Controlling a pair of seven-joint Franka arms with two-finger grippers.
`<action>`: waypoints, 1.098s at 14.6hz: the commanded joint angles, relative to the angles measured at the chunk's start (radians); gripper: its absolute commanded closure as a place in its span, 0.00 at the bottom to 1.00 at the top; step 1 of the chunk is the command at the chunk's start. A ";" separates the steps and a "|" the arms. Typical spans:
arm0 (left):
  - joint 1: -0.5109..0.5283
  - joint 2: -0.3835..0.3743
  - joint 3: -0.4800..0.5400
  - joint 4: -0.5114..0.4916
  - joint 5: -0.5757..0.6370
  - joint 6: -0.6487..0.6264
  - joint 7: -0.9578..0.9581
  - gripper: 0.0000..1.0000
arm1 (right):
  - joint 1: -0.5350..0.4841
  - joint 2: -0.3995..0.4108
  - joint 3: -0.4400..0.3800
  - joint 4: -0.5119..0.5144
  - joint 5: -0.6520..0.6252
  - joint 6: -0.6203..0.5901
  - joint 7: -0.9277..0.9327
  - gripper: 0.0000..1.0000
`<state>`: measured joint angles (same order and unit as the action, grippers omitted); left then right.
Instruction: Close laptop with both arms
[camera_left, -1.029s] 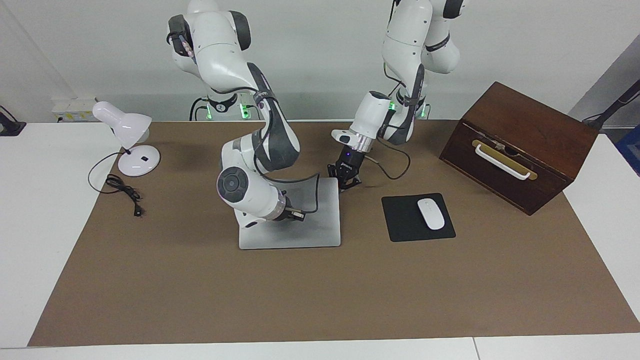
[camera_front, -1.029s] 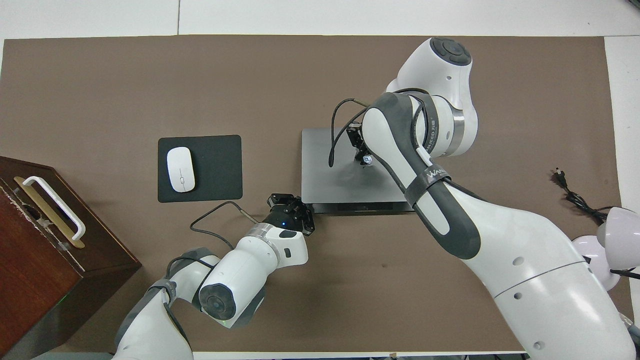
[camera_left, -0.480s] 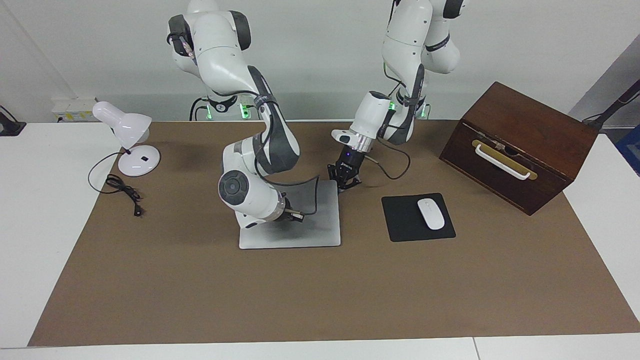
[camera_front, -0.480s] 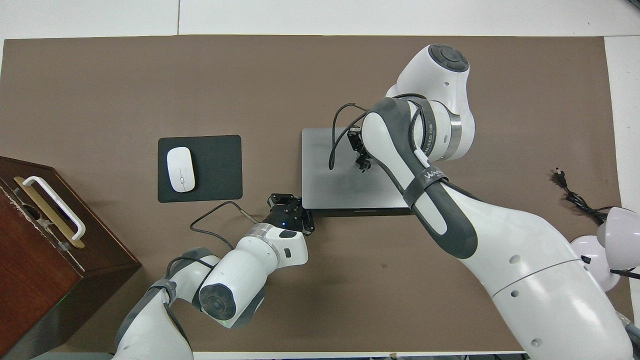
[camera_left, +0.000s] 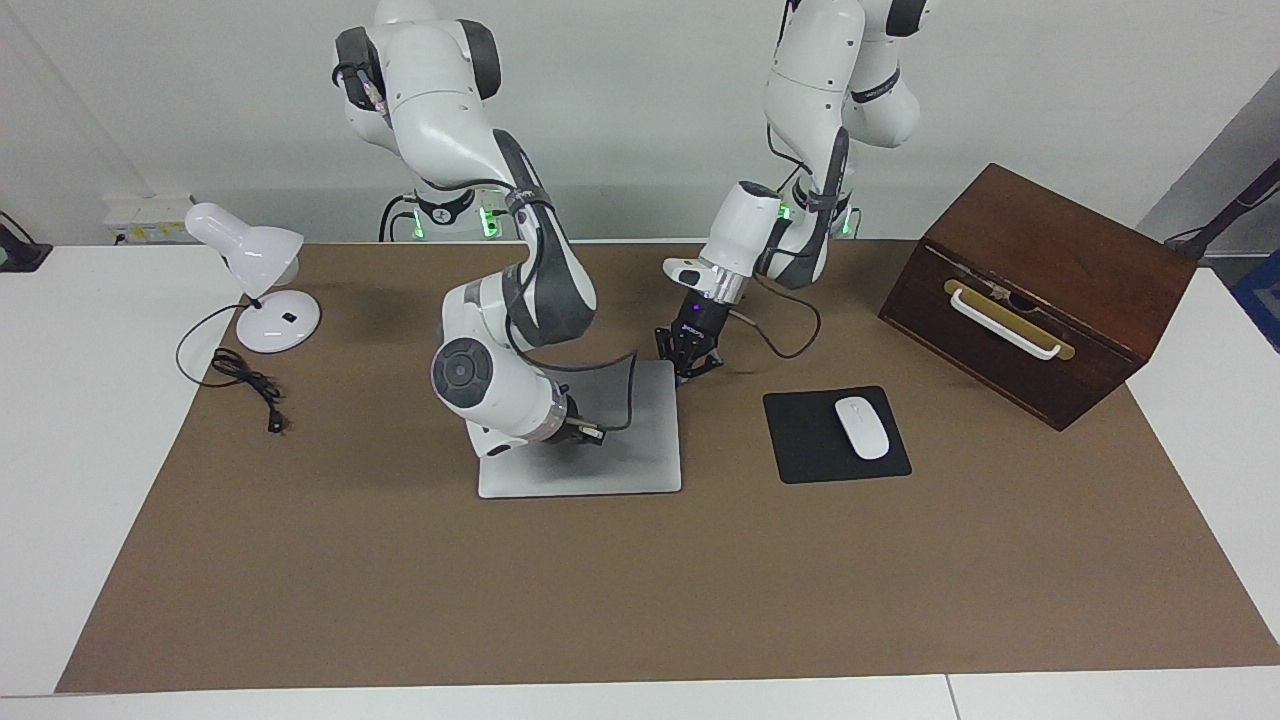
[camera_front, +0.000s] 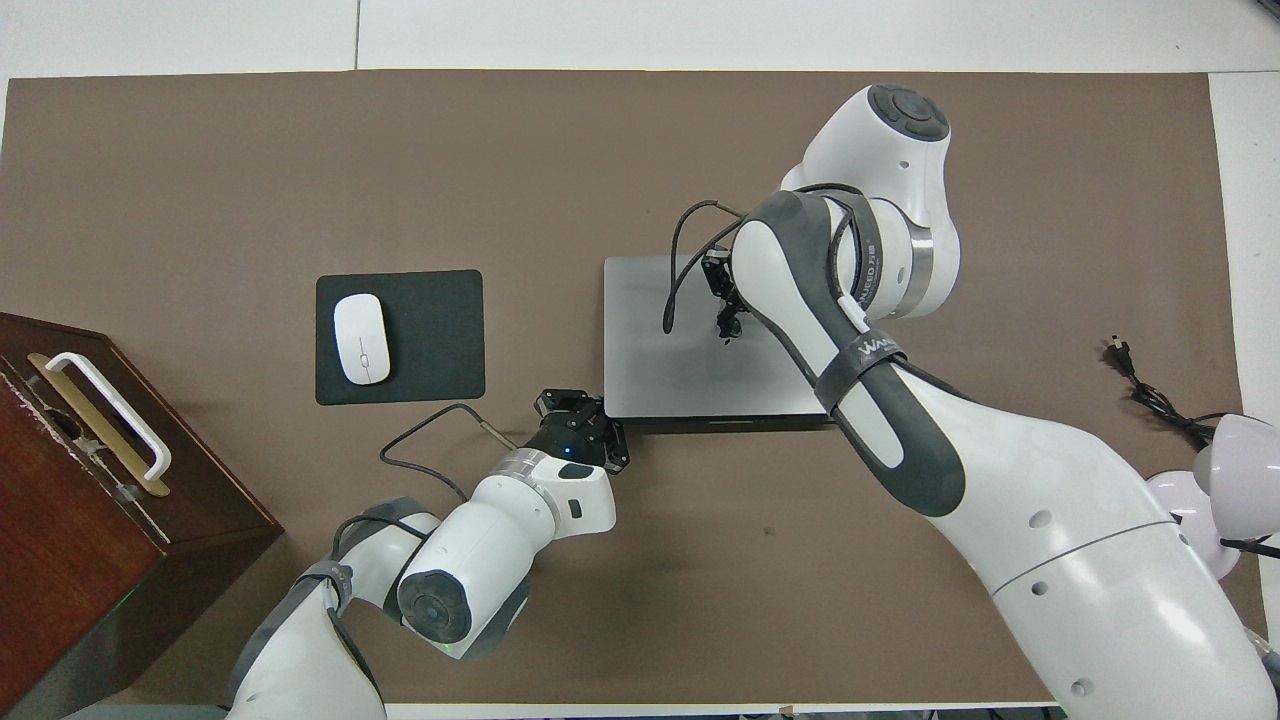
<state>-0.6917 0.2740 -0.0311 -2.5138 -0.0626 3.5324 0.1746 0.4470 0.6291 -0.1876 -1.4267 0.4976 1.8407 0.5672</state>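
The silver-grey laptop (camera_left: 640, 455) lies on the brown mat with its lid flat down; it also shows in the overhead view (camera_front: 655, 370). My right gripper (camera_left: 585, 430) is over the middle of the lid, its fingers together and pointing down at it (camera_front: 726, 318); I cannot tell whether it touches. My left gripper (camera_left: 690, 362) is low at the laptop's corner nearest the robots, toward the left arm's end of the table (camera_front: 580, 418), right beside the edge.
A black mouse pad (camera_left: 810, 445) with a white mouse (camera_left: 861, 427) lies beside the laptop, toward the left arm's end. A brown wooden box (camera_left: 1040, 290) with a white handle stands past it. A white desk lamp (camera_left: 255, 285) and its cable (camera_left: 245, 385) are at the right arm's end.
The laptop lid has dropped from slightly ajar to flat. My right arm's elbow has shifted a little while its gripper stays over the lid. My left gripper has not moved.
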 joint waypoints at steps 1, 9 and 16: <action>-0.038 0.022 0.014 -0.080 -0.003 -0.030 0.014 1.00 | -0.013 -0.014 -0.045 0.082 0.018 -0.087 0.017 1.00; -0.020 0.014 0.013 -0.053 -0.009 -0.029 -0.026 1.00 | -0.091 -0.048 -0.135 0.264 -0.042 0.056 -0.137 1.00; 0.018 -0.185 0.011 -0.054 -0.009 -0.252 -0.113 1.00 | -0.206 -0.179 -0.069 0.331 -0.234 -0.047 -0.429 1.00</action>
<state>-0.6881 0.2120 -0.0249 -2.5231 -0.0646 3.4071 0.0668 0.2546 0.5113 -0.2704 -1.0890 0.3100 1.8597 0.2208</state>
